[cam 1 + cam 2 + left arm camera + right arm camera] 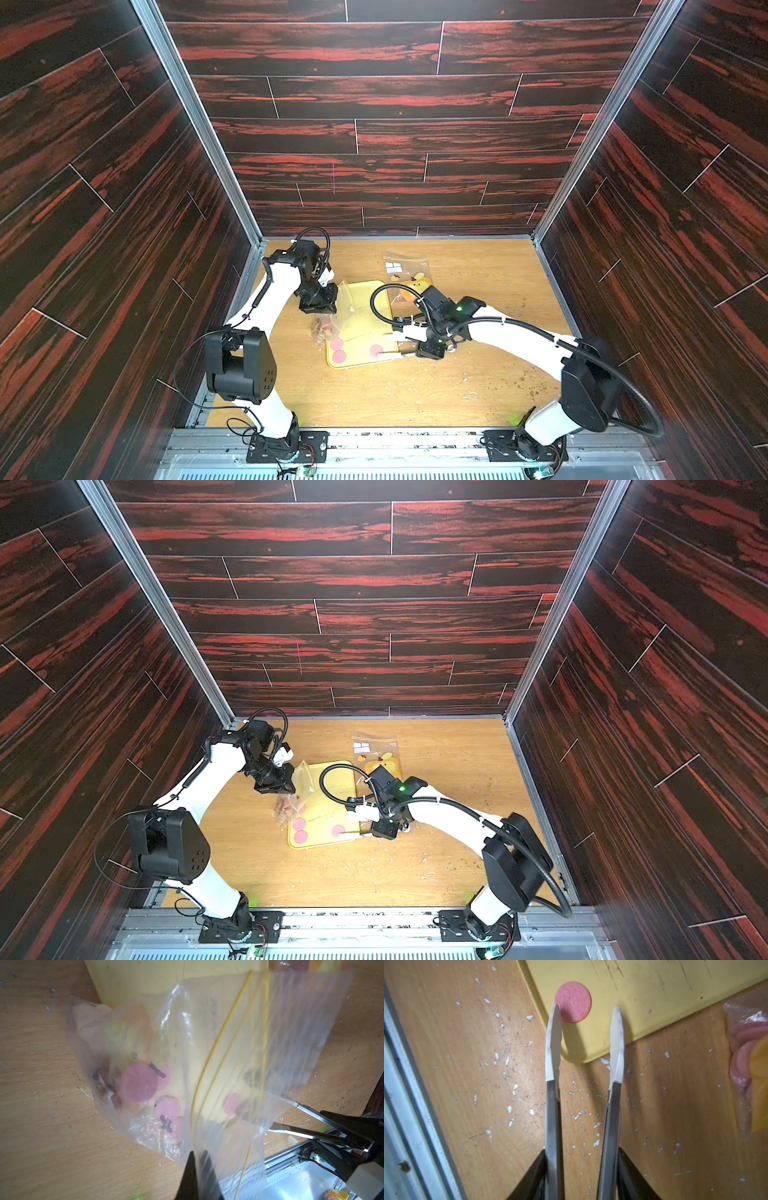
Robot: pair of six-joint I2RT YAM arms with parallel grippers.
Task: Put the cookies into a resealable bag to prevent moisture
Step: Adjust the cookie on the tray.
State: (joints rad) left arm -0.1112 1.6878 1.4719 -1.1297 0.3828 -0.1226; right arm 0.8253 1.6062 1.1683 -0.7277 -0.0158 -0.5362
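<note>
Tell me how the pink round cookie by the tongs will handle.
The flat pink round cookie looks thin and stiff, likely brittle if squeezed. Flat on the smooth yellow tray, it may slide away from the white-tipped metal tongs.

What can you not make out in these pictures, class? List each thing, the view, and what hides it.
- Number of cookies in the held bag: left wrist view; blurred, overlapping behind creased film.
- Left gripper tips: same view; the film veils them.
- Rear bag: both top views; right arm covers its near end.
- Whether the tongs touch the tray cookie: right wrist view; one tip overlaps its edge.
</note>
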